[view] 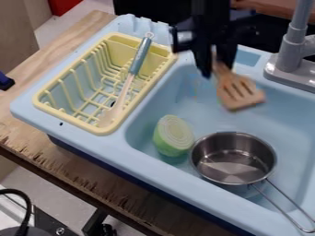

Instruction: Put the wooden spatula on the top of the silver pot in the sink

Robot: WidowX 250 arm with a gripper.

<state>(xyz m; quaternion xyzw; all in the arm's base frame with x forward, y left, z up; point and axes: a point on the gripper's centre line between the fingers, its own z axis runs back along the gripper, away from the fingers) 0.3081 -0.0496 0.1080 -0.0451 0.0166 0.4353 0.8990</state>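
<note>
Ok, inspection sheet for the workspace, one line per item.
Surface: wooden counter, worn along its front edge; light-blue plastic sink unit on it.
Job's things: slotted wooden spatula held head-down, not on the pot; silver metal pot upright in the sink, handle toward lower right.
Clutter: green-and-white cut toy vegetable beside the pot; blue-handled utensil in the yellow drying rack.
Gripper: black two-finger gripper, shut on the spatula's handle.
Cables: black cable, lower-left corner.
Surroundings: grey faucet, upper right.
</note>
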